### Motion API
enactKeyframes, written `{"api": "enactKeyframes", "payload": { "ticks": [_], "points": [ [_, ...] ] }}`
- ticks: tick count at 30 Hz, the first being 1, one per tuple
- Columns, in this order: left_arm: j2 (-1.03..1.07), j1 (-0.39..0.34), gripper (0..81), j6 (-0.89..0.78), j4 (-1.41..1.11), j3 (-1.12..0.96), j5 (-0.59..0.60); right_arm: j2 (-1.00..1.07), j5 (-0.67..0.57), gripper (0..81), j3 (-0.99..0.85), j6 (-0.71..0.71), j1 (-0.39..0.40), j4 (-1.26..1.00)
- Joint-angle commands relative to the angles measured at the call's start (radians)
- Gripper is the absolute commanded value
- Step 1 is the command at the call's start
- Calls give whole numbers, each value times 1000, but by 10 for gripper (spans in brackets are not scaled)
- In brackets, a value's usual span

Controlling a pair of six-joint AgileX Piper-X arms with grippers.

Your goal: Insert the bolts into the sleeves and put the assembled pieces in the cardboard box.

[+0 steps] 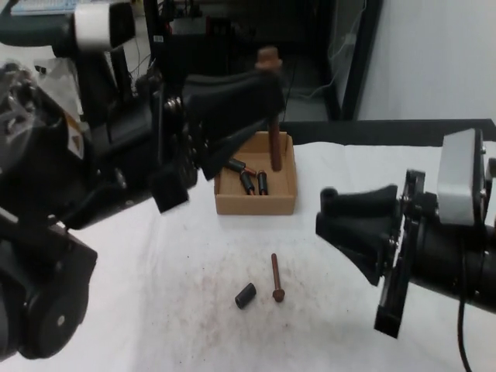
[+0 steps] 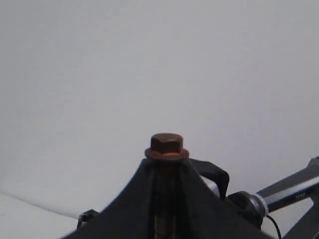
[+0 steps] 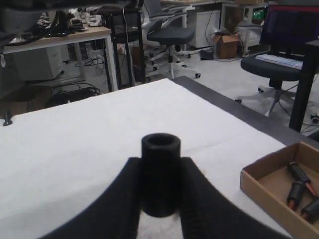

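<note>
Above the far part of the table, the left tool is clamped on a rust-brown bolt, its two fingers pressed against the shank just under the hexagonal flanged head, which stands clear above the fingertips; the held bolt is upright, head up, and in the high view its lower end lines up with the inside of the cardboard box, though whether it hangs directly over the box cannot be told. To the right side of the table, the right tool is closed around a black sleeve, gripped on its sides with the open bore at the end beyond the fingers, held above the white cloth. The cardboard box sits toward the far middle of the table, between the two arms, and three assembled pieces lie in it side by side. Nearer the camera, a loose sleeve lies on the cloth just beside a loose bolt, the two close but apart, the loose bolt's head at its near end
</note>
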Motion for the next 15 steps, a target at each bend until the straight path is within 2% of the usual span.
{"api": "enactKeyframes", "payload": {
  "ticks": [1,5,8,12,15],
  "points": [
    [-3,-36,2,123,60,-13,-2,46,12,8,-20,-8,29,-86],
    [0,-85,2,258,131,-14,-67,71,14,8,-21,-8,108,-86],
    [0,-92,2,331,166,-19,-126,75,28,8,-21,-8,150,-86],
    [0,-92,2,349,175,-37,-194,75,74,8,-21,-8,162,-104],
    [0,-92,2,385,175,-45,-203,75,77,8,-21,-8,162,-134]
  ]
}}
